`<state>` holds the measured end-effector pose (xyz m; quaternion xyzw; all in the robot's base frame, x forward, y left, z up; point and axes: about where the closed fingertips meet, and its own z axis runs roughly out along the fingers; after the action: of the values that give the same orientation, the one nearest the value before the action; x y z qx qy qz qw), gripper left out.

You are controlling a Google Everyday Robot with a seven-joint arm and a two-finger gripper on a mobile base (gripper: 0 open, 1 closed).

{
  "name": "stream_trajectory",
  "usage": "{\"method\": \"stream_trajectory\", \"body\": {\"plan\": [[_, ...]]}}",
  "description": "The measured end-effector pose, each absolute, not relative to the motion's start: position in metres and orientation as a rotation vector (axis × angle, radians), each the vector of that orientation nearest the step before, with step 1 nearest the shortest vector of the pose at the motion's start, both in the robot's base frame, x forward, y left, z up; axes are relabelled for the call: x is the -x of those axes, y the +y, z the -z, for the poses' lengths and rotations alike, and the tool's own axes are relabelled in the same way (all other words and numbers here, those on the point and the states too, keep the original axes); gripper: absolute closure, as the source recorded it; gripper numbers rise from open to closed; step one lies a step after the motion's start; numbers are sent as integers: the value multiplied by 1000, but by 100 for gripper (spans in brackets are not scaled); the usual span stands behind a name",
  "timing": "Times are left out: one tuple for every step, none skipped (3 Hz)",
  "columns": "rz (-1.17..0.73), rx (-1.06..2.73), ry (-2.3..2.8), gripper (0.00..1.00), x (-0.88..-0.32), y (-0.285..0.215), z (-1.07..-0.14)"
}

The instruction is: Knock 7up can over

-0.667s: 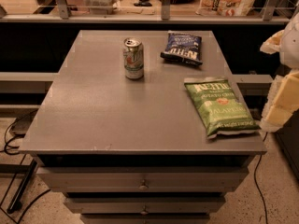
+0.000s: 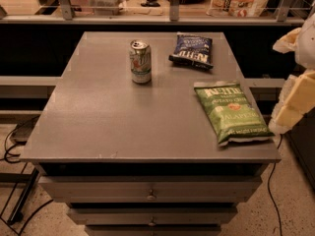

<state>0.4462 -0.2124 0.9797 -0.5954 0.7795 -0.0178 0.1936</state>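
Drawers: nearest to me, grey metal drawer fronts (image 2: 151, 190) stacked under the tabletop, below and left of the gripper.
Table: the flat grey square tabletop (image 2: 98, 127) carries everything; its right edge sits just beside the gripper.
Gripper: I see the cream-coloured gripper (image 2: 295, 104) at the right edge of the view, off the table's right side, touching nothing; whether it is spread or closed I cannot tell.
Green bag: the flat green chip bag (image 2: 231, 113) lies just left of the gripper, near the table's right edge.
7up can: the white and green cylindrical 7up can (image 2: 140, 61) with a silver top stands upright, well left of the gripper and farther back.
Blue bag: the dark blue chip bag (image 2: 193, 50) lies flat, right of the can, at the far side.
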Motion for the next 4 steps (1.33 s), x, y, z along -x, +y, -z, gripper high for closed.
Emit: {"method": "stream_trajectory", "body": {"plan": [[-75,1574,2033,0,-481,-180,-990],[-168,1543,1936,0,-507,-149,-992],[-173,1539,1933,0,-508,-147,-992],[-193,1522,1921,0,-512,-139,-983]]}}
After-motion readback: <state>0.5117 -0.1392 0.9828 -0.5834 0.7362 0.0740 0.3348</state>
